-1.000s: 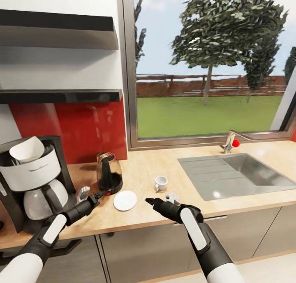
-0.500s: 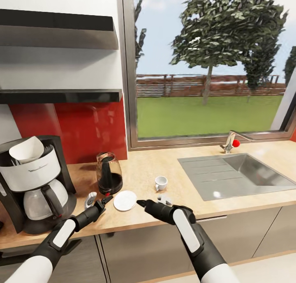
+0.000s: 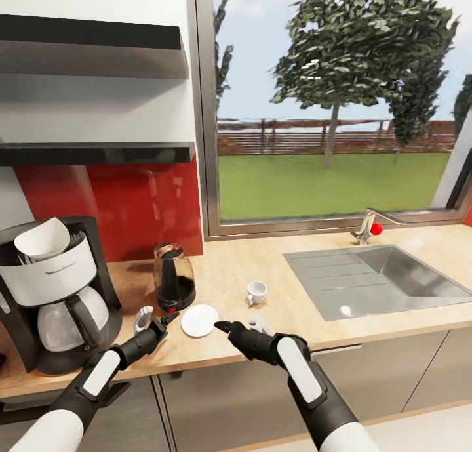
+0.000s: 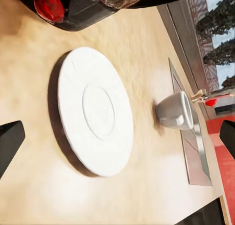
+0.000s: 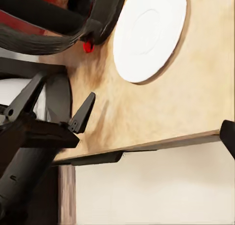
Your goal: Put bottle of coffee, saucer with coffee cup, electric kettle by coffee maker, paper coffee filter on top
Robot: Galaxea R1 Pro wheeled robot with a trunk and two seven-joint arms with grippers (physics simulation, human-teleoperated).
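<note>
The white saucer [image 3: 199, 320] lies flat on the countertop [image 3: 295, 248], just in front of the glass electric kettle [image 3: 174, 276]. The small white coffee cup [image 3: 256, 292] stands upright to the saucer's right, apart from it. At far left sits the black-and-white coffee maker [image 3: 56, 288] with a paper filter [image 3: 42, 235] on top. My left gripper [image 3: 157, 319] is open, just left of the saucer. My right gripper [image 3: 240, 323] is open, just right of it. In the left wrist view the saucer [image 4: 95, 110] and cup [image 4: 174, 110] lie ahead of the open fingers.
A steel sink [image 3: 387, 278] with a faucet [image 3: 368, 227] takes up the counter's right half. Two dark wall shelves [image 3: 98, 151] hang above the coffee maker. The right wrist view looks over the counter's front edge [image 5: 147, 149] at my left gripper [image 5: 78, 117].
The left gripper has moved right, away from the kettle's base and toward the saucer. The right gripper has moved left toward the saucer. The kettle looks unchanged from a second ago.
</note>
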